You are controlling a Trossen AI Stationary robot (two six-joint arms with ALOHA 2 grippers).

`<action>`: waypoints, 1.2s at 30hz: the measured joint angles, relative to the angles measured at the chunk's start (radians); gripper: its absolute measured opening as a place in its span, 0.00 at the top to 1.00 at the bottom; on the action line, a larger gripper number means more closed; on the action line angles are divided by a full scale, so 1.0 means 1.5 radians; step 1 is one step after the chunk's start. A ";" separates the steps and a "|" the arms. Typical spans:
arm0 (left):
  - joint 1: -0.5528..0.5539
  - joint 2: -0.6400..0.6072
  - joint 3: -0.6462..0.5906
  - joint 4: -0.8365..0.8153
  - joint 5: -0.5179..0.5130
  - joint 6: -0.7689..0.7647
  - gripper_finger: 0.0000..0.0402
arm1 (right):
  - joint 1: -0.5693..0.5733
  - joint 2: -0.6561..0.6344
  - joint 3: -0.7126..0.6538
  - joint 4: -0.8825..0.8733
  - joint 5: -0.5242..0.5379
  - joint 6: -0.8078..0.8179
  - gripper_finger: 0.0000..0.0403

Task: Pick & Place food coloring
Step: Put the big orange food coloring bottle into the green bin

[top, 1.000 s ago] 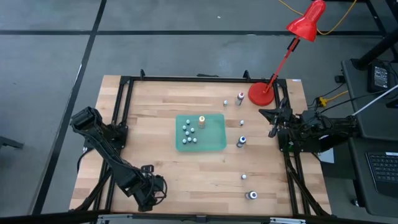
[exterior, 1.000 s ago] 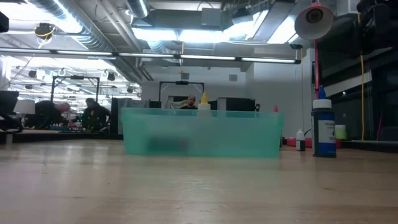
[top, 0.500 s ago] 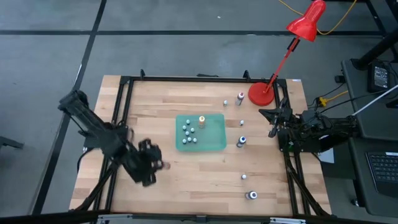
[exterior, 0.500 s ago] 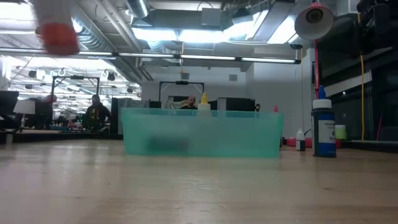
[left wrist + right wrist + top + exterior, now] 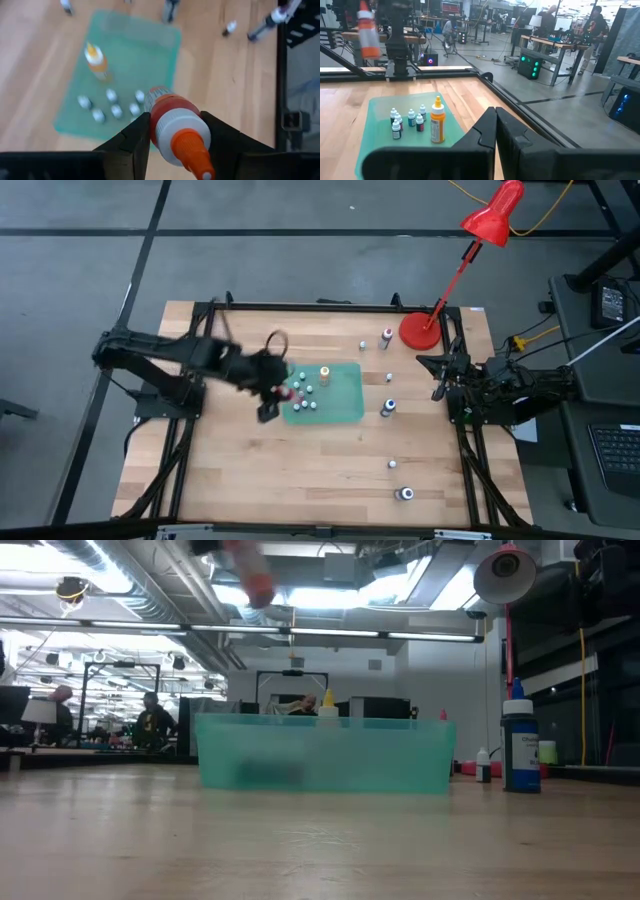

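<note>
The left gripper [image 5: 172,131] is clenched on a red food coloring bottle [image 5: 172,120], arm stretched level over the green tray's [image 5: 345,405] near edge, while the right gripper [image 5: 495,125] waits pinched closed over at the table's right side.

Left arm: we have swung it from the table's 7 o'clock corner up to the 9 o'clock edge of the green tray [image 5: 345,408].
Left gripper [image 5: 278,392]: we carried its orange-capped bottle [image 5: 172,125] along, now above the tray.
</note>
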 joint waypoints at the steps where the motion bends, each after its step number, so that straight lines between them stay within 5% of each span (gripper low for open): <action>1: 0.025 0.018 0.024 -0.002 0.013 0.026 0.65 | 0.000 0.000 0.000 0.000 0.000 0.000 0.97; 15: 0.217 0.363 0.343 -0.006 0.128 0.322 0.65 | 0.000 0.000 0.000 0.000 0.000 0.000 0.97; 36: 0.225 0.554 0.360 -0.026 0.098 0.380 0.65 | 0.000 0.000 0.000 0.002 0.000 0.000 0.97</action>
